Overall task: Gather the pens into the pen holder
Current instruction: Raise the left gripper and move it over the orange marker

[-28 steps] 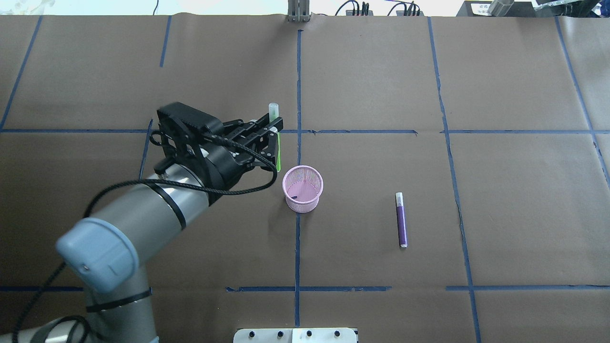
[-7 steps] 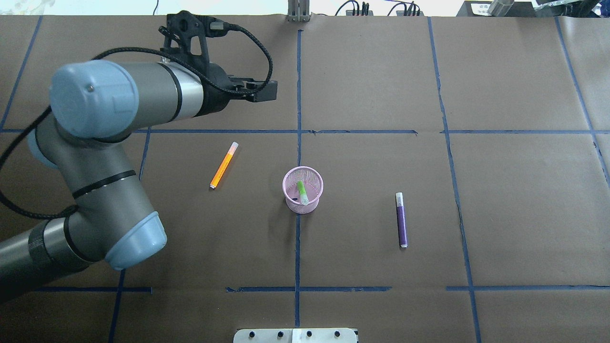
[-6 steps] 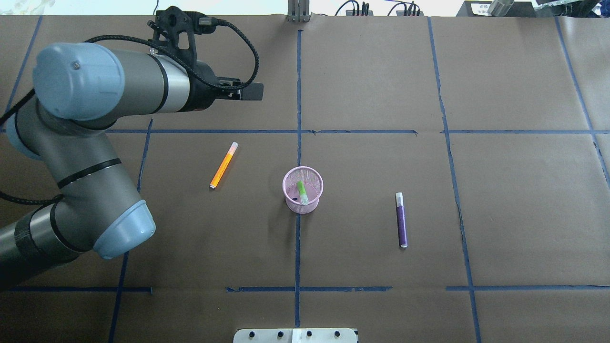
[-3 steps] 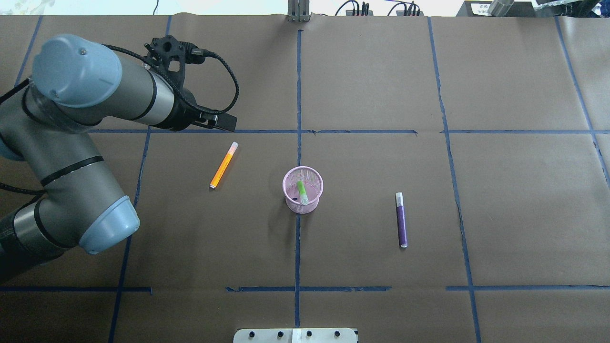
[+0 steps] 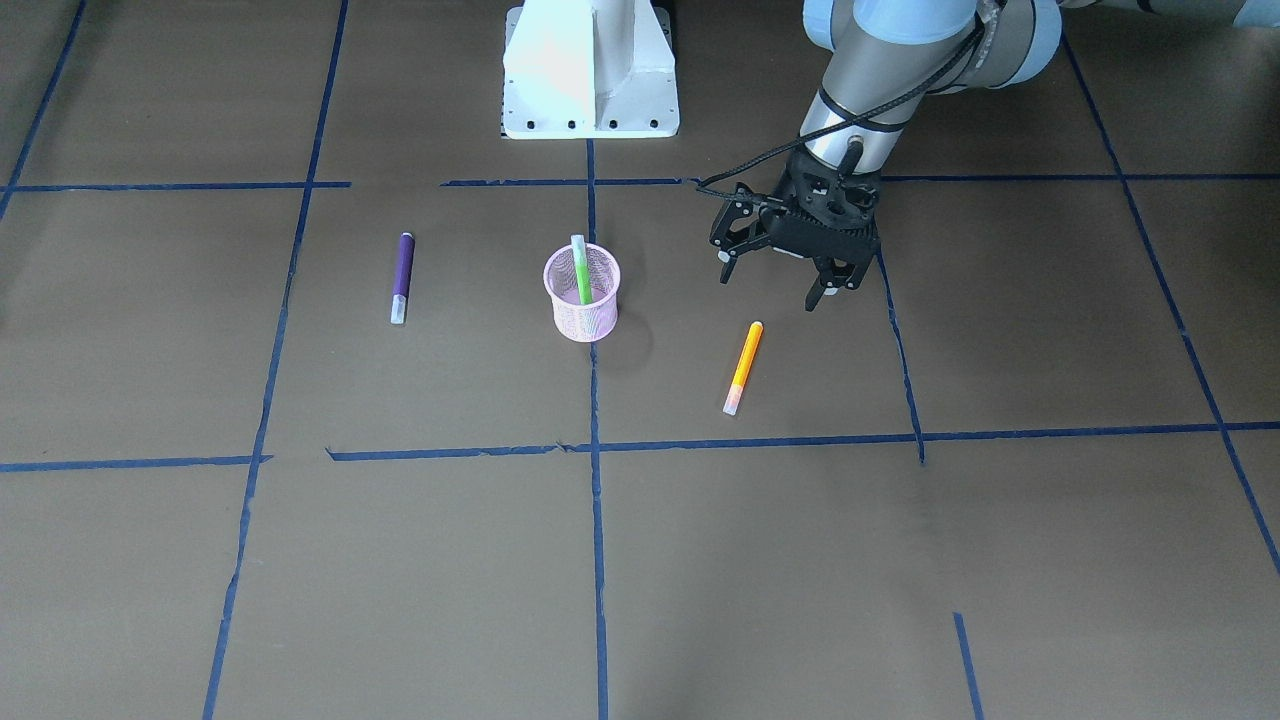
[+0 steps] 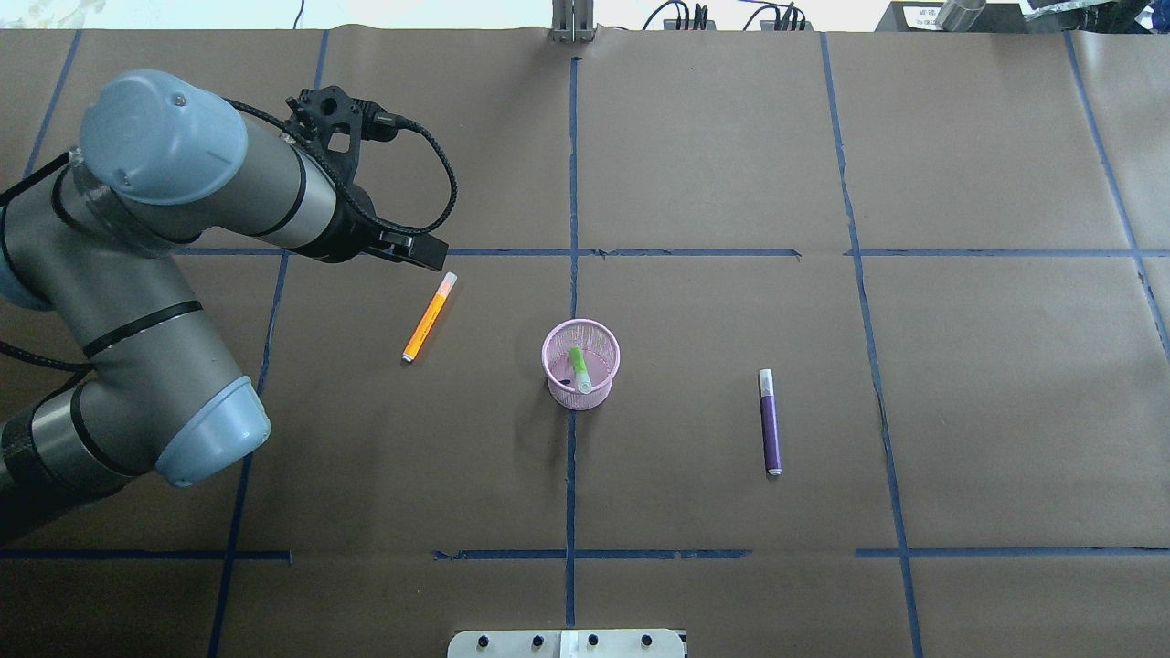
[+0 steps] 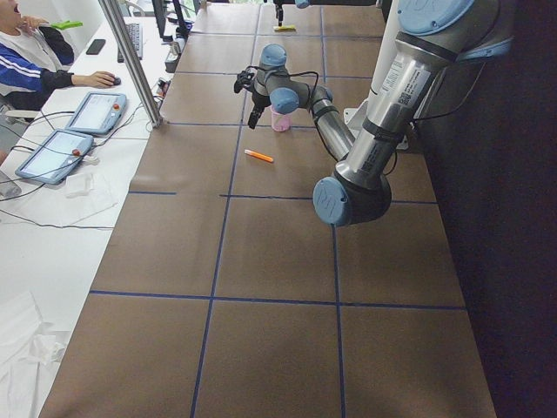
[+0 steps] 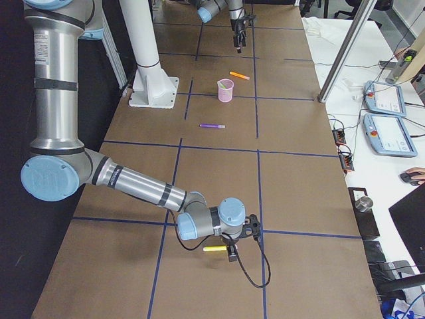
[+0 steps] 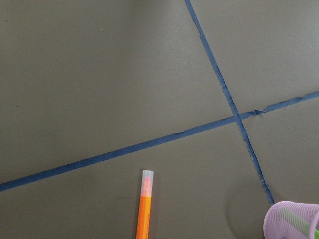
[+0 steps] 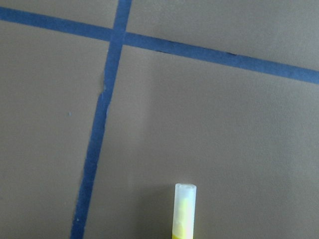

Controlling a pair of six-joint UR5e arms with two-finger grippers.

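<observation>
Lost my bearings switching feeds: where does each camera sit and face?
Front-facing: across the table, facing the robot, steeply down; base at top, left arm on view's right.
Overhead: behind the robot, forward-down; left arm enters left.
Exterior left: table's end; left arm near.
Exterior right: opposite end; right arm near, by yellow pen.
Left wrist: down at orange pen, pen holder; no jaws shown.
Right wrist: down at yellow pen; no jaws.
Shared: front-facing and overhead both show purple pen.

Overhead and front cameras oppose, sharing the cup (image 6: 574, 393) near the left pincer (image 6: 426, 249); wrist cameras look down, close.
</observation>
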